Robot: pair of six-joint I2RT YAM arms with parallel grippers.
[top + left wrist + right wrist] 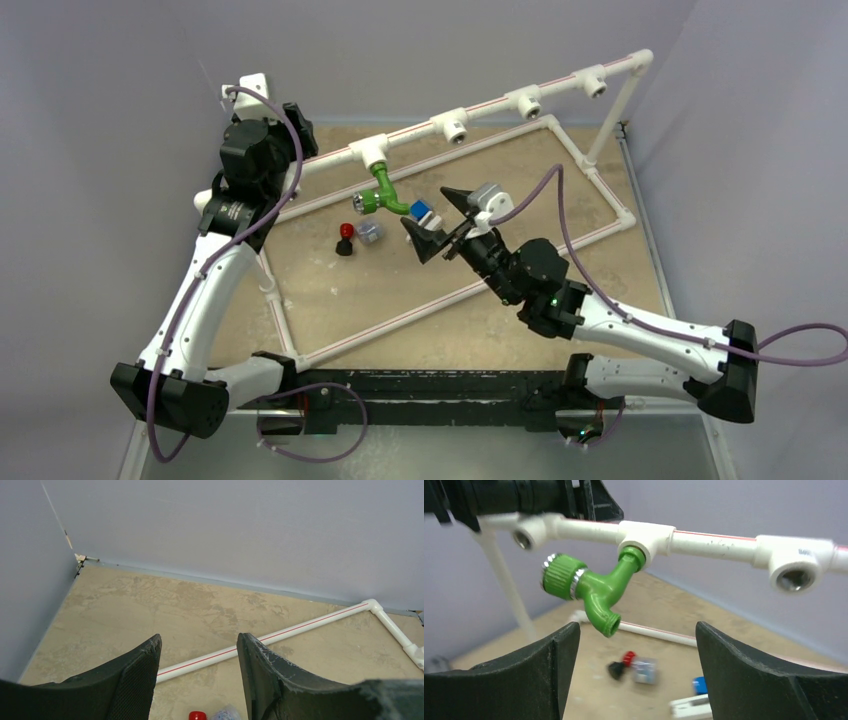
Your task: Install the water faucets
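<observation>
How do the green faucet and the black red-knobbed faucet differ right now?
The green faucet sits in a tee fitting on the raised pipe; the black faucet lies loose on the table. Green looks larger, with a curved spout; black is stubby. Neither is gripped.

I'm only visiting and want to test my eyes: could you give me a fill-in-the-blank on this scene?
The faucet hanging from the raised pipe is ___.
The black faucet lying on the table has a ___ knob.
The right hand is wide ___, holding nothing.
Missing words: green; red; open.
</observation>
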